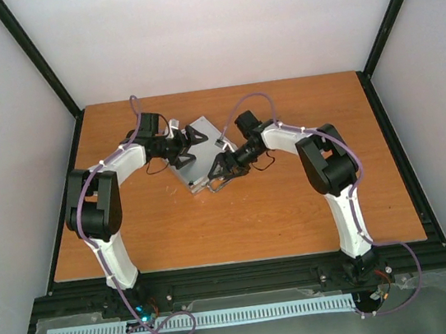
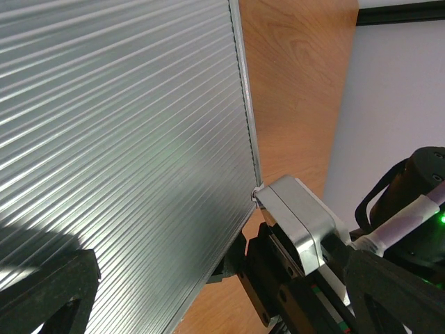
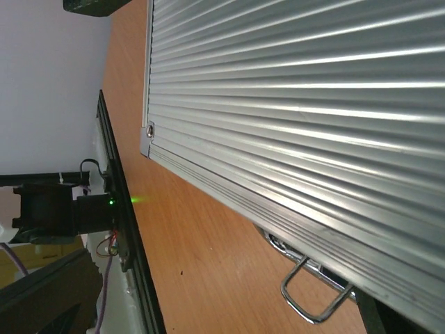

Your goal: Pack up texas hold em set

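The left claw [image 1: 190, 141] is spread wide over the case's 10 o'clock side, reaching to its middle. In its wrist view one dark finger [image 2: 49, 292] sits at 7 o'clock, with the ribbed silver lid running past it. I cannot tell whether the fingers touch the metal. Just beyond, a smooth silver camera mount sits on the right arm's wrist, and the arm [image 2: 417, 202] shows at 3 o'clock.

The right claw [image 1: 213, 176] is also spread, set at the case's 5 o'clock edge. In its wrist view a dark finger [image 3: 35, 299] lies at 7 o'clock, apart from the lid. Below the lid's rim a wire carrying handle [image 3: 316, 296] hangs out over the wood.

The case [image 1: 200, 131] is shut, so nothing inside it can be seen. It lies flat and turned at an angle on the worktop [image 1: 295, 207], near the middle and a little toward 12 o'clock, between the two claws.
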Controlling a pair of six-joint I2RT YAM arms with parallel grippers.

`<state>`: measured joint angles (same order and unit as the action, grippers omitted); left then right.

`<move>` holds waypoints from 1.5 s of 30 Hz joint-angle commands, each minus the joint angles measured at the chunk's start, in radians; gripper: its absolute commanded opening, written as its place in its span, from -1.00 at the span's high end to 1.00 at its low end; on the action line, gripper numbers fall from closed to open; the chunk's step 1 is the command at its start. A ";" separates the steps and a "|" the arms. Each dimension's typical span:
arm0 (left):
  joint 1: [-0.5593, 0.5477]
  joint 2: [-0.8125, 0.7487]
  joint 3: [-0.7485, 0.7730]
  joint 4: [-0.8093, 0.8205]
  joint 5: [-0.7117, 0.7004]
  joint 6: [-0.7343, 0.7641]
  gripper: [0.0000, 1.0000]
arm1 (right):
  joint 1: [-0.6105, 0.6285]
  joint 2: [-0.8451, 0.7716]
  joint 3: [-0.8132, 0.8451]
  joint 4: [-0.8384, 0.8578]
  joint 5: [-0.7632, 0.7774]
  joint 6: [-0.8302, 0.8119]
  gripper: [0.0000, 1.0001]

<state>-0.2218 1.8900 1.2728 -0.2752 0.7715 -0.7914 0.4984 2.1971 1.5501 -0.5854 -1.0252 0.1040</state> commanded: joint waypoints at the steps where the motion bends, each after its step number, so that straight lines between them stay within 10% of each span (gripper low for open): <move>1: -0.003 0.014 0.020 -0.038 -0.006 0.020 -0.99 | 0.004 0.009 0.043 -0.024 -0.127 -0.009 -1.00; 26: -0.003 0.003 -0.008 -0.039 -0.024 0.028 -1.00 | -0.017 -0.021 0.149 -0.087 -0.255 0.026 -1.00; 45: -0.004 -0.009 -0.025 -0.037 -0.029 0.025 -1.00 | -0.017 -0.086 0.042 -0.173 -0.027 -0.058 -1.00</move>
<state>-0.2218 1.8896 1.2705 -0.2756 0.7670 -0.7818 0.4820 2.1227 1.6081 -0.7292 -1.1267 0.0868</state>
